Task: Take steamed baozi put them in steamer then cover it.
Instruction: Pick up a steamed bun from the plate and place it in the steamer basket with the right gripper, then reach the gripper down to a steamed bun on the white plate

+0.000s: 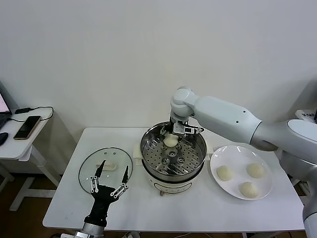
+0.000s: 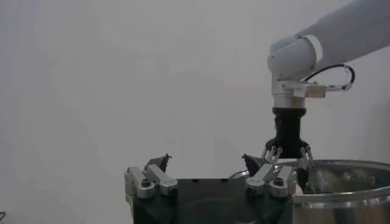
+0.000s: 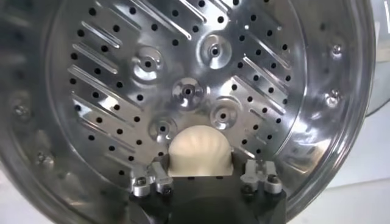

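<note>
The steamer [image 1: 173,174] stands mid-table, a baozi on its perforated tray [image 3: 122,79]. My right gripper [image 1: 172,140] hangs inside the pot near its far rim, opening around the cream-white baozi [image 1: 171,141], which shows between the fingers in the right wrist view [image 3: 200,150], on the tray. Three more baozi [image 1: 225,172] lie on a white plate [image 1: 263,196] right of the pot. The glass cover [image 1: 86,166] lies flat on the table left of the pot. My left gripper [image 1: 109,177] is open and empty over the cover's near edge, and it also shows in the left wrist view [image 2: 206,162].
A small side table [image 1: 12,148] at the far left holds a phone [image 1: 27,127] and cables. The white wall stands close behind the table. The pot's steel rim [image 2: 341,195] shows beside my left gripper.
</note>
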`<control>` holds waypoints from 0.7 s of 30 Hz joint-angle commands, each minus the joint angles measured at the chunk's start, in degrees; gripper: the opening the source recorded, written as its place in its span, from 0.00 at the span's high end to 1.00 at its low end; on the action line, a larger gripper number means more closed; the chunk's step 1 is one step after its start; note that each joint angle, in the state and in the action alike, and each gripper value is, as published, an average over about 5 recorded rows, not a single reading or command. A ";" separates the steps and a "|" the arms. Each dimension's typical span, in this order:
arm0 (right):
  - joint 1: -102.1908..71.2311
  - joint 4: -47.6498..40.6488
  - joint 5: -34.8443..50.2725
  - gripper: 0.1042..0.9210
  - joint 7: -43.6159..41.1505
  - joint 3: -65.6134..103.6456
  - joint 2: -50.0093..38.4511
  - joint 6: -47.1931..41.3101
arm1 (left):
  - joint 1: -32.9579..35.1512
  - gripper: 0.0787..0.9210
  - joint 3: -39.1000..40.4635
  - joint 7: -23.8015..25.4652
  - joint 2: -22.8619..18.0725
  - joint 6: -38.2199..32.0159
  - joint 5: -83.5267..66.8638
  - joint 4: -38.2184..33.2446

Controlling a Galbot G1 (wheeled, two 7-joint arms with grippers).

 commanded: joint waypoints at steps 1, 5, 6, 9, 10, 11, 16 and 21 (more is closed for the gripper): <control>0.73 2.52 4.30 0.12 -1.50 1.83 -3.01 -1.77 | -0.08 0.12 0.00 -0.03 0.04 0.15 0.02 0.13; 4.94 6.68 16.52 0.12 -6.75 3.03 -9.74 -8.88 | -0.08 0.12 0.03 0.00 -0.04 0.27 0.06 -0.02; 6.63 7.26 20.11 0.12 -7.90 2.56 -11.84 -11.79 | -0.08 0.12 0.06 0.01 -0.04 0.34 0.11 -0.04; 12.44 7.41 30.95 0.12 -9.73 -0.77 -18.08 -21.62 | -0.09 0.12 0.23 -0.19 -0.02 1.13 0.80 -0.29; 14.49 6.93 34.34 0.12 -10.00 -2.47 -19.99 -24.82 | -0.07 0.12 0.32 -0.30 -0.02 1.53 1.22 -0.44; 16.29 6.36 37.39 0.12 -10.15 -4.40 -21.71 -27.59 | -0.04 0.12 0.44 -0.42 -0.02 1.94 1.66 -0.59; 21.04 4.43 48.27 0.12 -9.54 -16.07 -29.38 -36.35 | -0.16 0.12 1.12 -0.57 -0.09 2.58 2.94 -0.70; 16.72 4.34 52.21 0.12 -6.63 -21.99 -33.62 -39.11 | -0.42 0.12 1.59 -0.47 -0.09 2.33 3.05 -0.55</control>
